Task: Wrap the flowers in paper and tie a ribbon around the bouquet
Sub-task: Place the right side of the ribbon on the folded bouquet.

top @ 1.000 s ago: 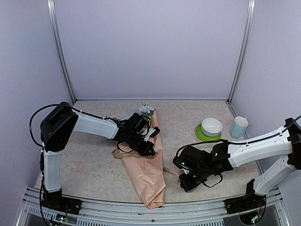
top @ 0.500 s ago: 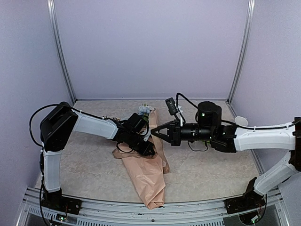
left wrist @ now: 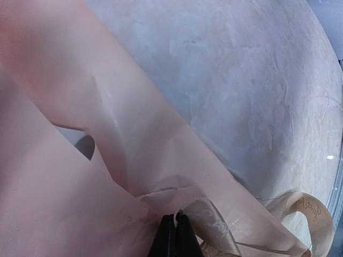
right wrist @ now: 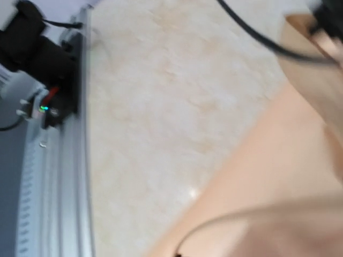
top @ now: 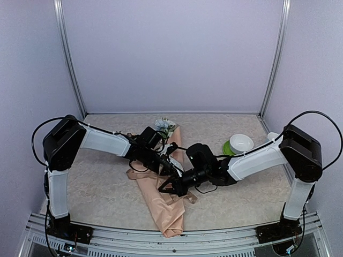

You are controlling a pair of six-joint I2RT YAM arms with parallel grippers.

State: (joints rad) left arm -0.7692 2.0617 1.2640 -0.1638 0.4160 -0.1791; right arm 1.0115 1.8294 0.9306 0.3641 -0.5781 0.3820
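The bouquet lies lengthwise on the table as a peach paper (top: 166, 211) cone. The flowers (top: 165, 126) show at its far end and the tail points at the front rail. My left gripper (top: 167, 169) rests on the cone's middle. In the left wrist view that gripper (left wrist: 176, 217) is shut, with an edge of the beige ribbon (left wrist: 217, 225) nipped between its tips; a ribbon loop (left wrist: 313, 211) lies to the right. My right gripper (top: 163, 188) lies low over the paper just in front of the left one. The blurred right wrist view barely shows the right gripper (right wrist: 178, 255) and a strand of the ribbon running from its tips.
A white bowl (top: 241, 143) on a green plate stands at the right, with a pale cup (top: 272, 136) half hidden behind my right arm. The ribbon's loose end (top: 188, 199) lies beside the cone. The metal front rail (right wrist: 53, 187) runs close by.
My right arm swung from the front right of the table up over the bouquet's far end, then down onto its middle. The left gripper stayed on the cone, which shifted slightly.
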